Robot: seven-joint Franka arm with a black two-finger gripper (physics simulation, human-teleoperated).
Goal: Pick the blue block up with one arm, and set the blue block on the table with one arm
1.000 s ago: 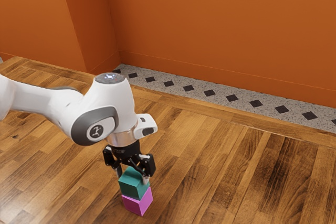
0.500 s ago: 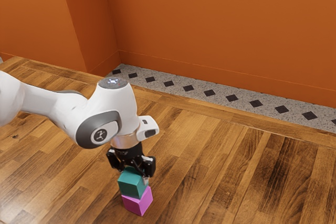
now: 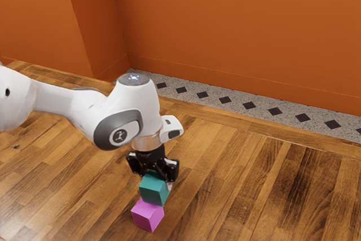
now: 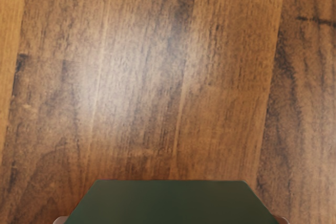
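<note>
Neighbouring the blue block point(image 3: 152, 191) sits a pink cube point(image 3: 146, 216).

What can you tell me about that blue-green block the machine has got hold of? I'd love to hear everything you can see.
The block is a plain teal cube, smooth and matte-looking, with no markings or damage that I can see. My gripper is shut on it, a finger against each of two opposite sides. It sits higher than the magenta block and partly overlaps it in the exterior view; I can't tell whether they touch.
</note>
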